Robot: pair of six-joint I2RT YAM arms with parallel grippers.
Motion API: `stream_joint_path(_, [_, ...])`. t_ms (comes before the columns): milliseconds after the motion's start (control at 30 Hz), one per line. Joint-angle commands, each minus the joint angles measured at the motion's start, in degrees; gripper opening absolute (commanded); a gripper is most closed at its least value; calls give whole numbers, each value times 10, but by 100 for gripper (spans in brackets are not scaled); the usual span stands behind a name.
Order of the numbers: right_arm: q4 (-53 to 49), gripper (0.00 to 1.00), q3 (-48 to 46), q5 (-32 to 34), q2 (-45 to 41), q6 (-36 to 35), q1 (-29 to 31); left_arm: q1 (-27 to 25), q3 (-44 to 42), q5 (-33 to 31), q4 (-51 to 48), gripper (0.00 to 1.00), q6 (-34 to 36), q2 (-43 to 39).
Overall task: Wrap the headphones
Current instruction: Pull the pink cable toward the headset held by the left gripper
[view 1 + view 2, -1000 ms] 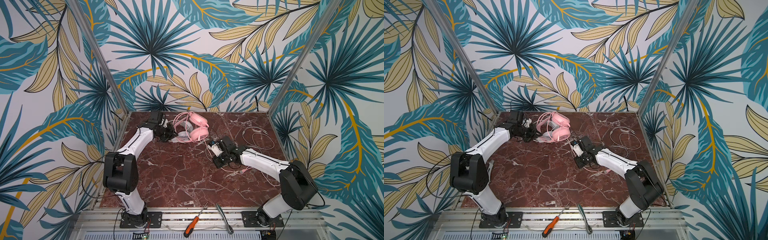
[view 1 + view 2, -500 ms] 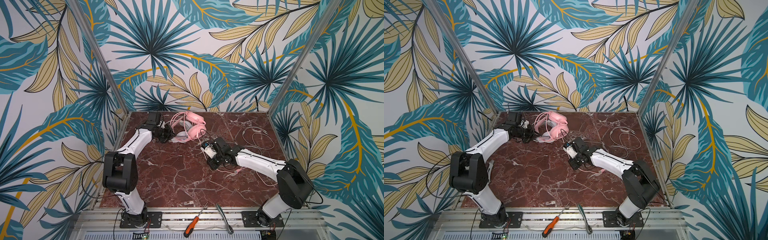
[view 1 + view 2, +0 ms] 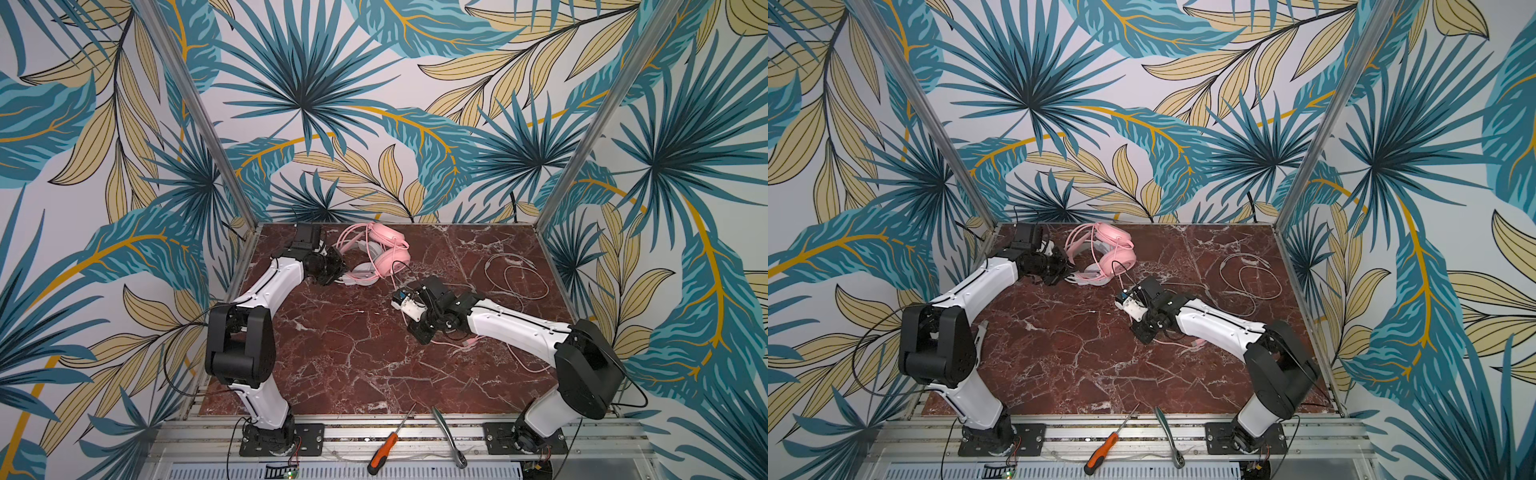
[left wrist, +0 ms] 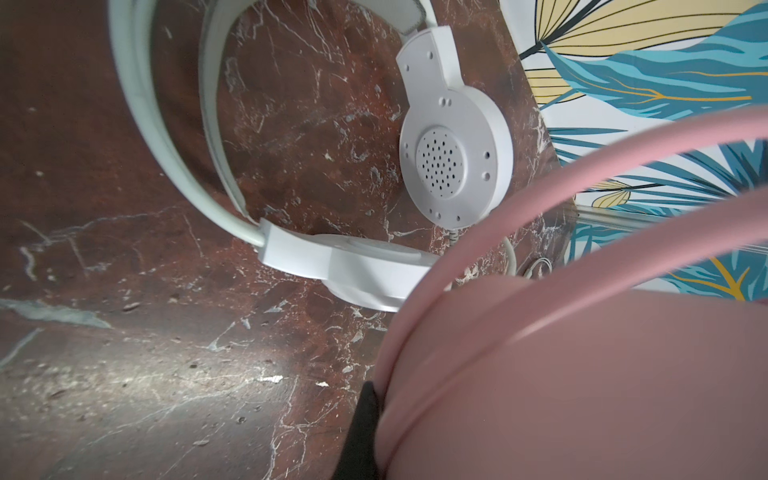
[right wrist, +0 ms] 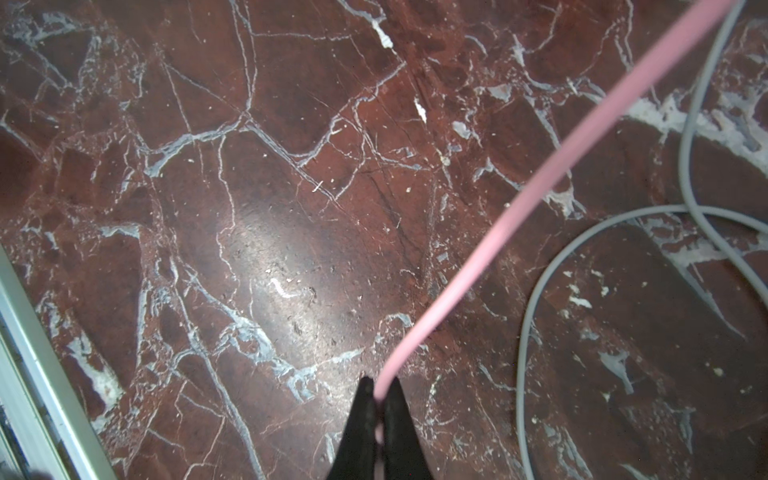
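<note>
The pink headphones (image 3: 388, 249) (image 3: 1115, 249) stand at the back of the marble table, leaning over the white headphones (image 3: 362, 272) (image 4: 453, 166), which lie flat. My left gripper (image 3: 337, 266) (image 4: 386, 415) is shut on the pink headset near its cup; only one black finger (image 4: 361, 432) shows, the other is hidden behind pink plastic. My right gripper (image 3: 422, 334) (image 5: 379, 390) sits low at mid-table, shut on the thin pink cable (image 5: 519, 208). That cable trails on to the right (image 3: 459, 345).
The white cable (image 3: 515, 274) (image 5: 536, 299) lies in loose loops at the right of the table (image 3: 332, 365). An orange-handled screwdriver (image 3: 388, 446) and a ratchet wrench (image 3: 449, 440) rest on the front rail. Patterned walls close in the back and both sides.
My right gripper has moved left toward mid-table, carrying the pink cable. The pink headset has shifted a little in my left gripper's hold.
</note>
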Motion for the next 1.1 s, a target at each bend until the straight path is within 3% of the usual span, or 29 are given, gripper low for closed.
stream_joint_path(0, [-57, 0, 17, -20, 6, -35, 12, 7, 35, -11, 39, 0, -12, -2])
stream_joint_path(300, [-100, 0, 83, -36, 32, -80, 28, -8, 37, -64, 7, 0, 12, 5])
stream_joint_path(767, [-264, 0, 273, -25, 90, -183, 37, -49, 61, -166, -74, 0, 64, 19])
stream_joint_path(1067, [-405, 0, 398, -7, 136, -199, 43, -74, 76, -213, -122, 0, 95, 20])
